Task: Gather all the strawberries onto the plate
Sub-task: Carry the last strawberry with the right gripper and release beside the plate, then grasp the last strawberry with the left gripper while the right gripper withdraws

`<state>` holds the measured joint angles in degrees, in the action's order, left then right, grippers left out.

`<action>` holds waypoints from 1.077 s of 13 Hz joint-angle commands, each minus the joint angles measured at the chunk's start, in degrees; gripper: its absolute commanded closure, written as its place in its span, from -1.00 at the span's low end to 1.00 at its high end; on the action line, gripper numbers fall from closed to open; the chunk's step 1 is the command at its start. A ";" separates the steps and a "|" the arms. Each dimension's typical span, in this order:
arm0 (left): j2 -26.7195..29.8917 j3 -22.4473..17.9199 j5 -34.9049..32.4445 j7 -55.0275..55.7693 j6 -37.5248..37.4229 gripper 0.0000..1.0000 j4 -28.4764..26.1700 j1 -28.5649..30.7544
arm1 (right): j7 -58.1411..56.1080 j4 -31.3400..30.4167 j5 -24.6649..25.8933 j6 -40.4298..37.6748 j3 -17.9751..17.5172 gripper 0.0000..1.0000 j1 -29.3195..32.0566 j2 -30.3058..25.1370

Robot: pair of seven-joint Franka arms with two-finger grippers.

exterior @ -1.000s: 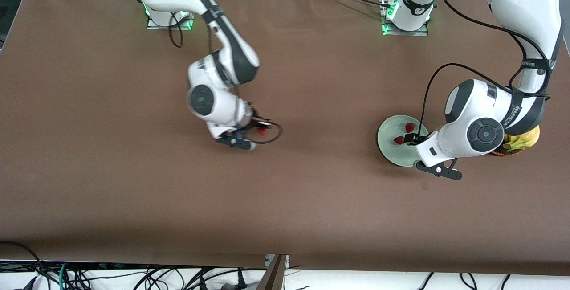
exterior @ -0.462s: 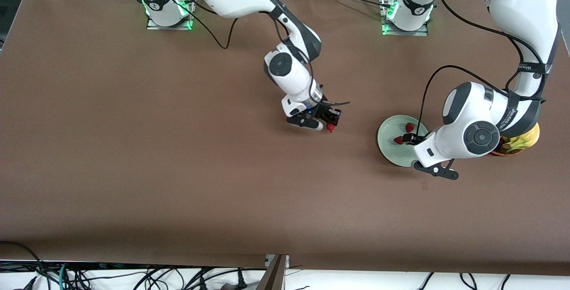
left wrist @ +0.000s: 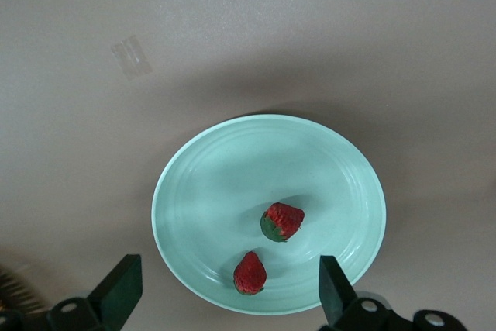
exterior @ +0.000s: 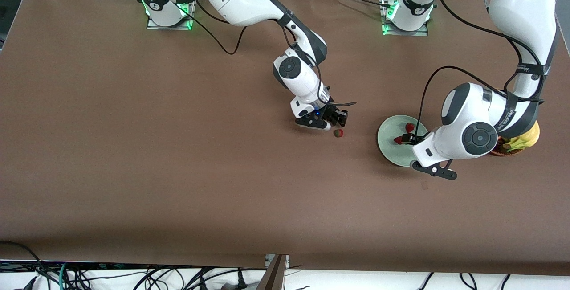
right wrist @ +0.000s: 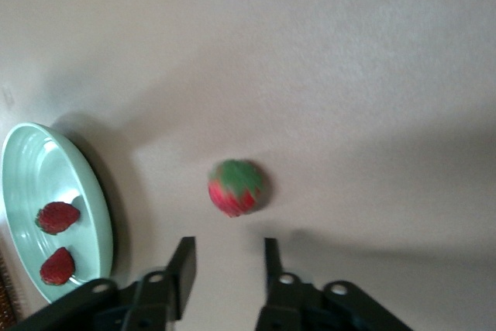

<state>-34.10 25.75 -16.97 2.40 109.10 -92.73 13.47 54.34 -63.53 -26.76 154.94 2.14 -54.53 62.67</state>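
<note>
The pale mint-green plate [exterior: 392,152] lies toward the left arm's end of the table and holds two strawberries [exterior: 409,127] [exterior: 398,140]. They show in the left wrist view [left wrist: 283,220] [left wrist: 250,272] on the plate [left wrist: 201,207]. A third strawberry [exterior: 338,133] lies on the table between my right gripper and the plate; it shows in the right wrist view [right wrist: 235,187]. My right gripper [exterior: 336,120] is open and empty just above that berry. My left gripper [exterior: 412,140] is open and empty over the plate's edge.
A brown wicker basket [exterior: 505,151] with yellow fruit [exterior: 525,140] stands beside the plate, partly hidden by the left arm. A small tape mark [exterior: 424,185] lies on the brown table, nearer to the front camera than the plate.
My right gripper carried the third strawberry toward the plate, then opened; the berry now lies on the table short of the plate. My left gripper has barely moved.
</note>
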 commanded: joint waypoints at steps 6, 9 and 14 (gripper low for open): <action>0.18 1.76 5.98 8.38 1.28 -1.00 -0.70 -2.03 | -15.27 1.48 -0.13 -35.36 8.06 -1.00 8.63 -13.97; -0.35 1.68 5.89 25.75 5.76 -1.00 -1.40 -9.22 | -25.74 1.48 -0.04 -48.72 8.32 -1.00 15.30 -17.75; -2.54 1.32 -0.33 47.93 22.01 -1.00 -10.52 -15.40 | -37.17 -1.15 11.09 -63.51 9.73 -1.00 23.66 -25.65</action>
<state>-36.23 27.67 -14.16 45.40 125.87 -99.48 -1.97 21.55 -60.67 -19.73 95.01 12.60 -33.27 41.84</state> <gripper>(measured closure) 0.000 0.000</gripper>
